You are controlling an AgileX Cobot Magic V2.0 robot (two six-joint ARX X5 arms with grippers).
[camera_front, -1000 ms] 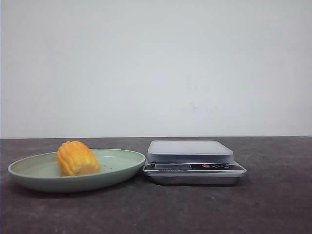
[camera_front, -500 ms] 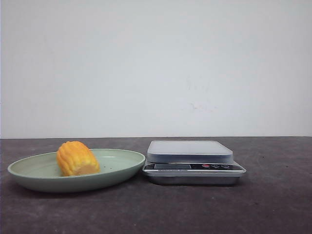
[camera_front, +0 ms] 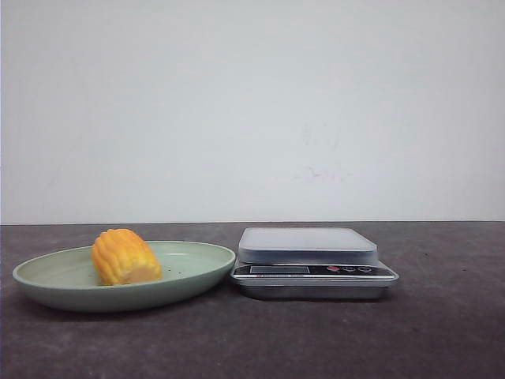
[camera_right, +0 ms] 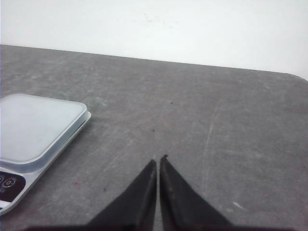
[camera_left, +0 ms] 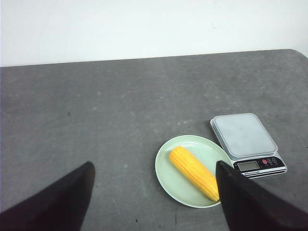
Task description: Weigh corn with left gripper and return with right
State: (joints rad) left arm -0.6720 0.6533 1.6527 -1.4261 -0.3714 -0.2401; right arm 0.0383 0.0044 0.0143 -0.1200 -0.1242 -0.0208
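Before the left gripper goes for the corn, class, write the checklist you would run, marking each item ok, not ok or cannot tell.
1. Left gripper open wide enough for the cob: ok, fingers spread far apart.
2. Corn free to grasp: ok, it lies alone in the green plate.
3. Scale platform bare: ok, nothing sits on it.
4. Scale next to the plate: ok, the two sit side by side.
5. Scale display on and zeroed: cannot tell, too small to read.
6. Right gripper out of the way: ok, shut, over bare table beside the scale.
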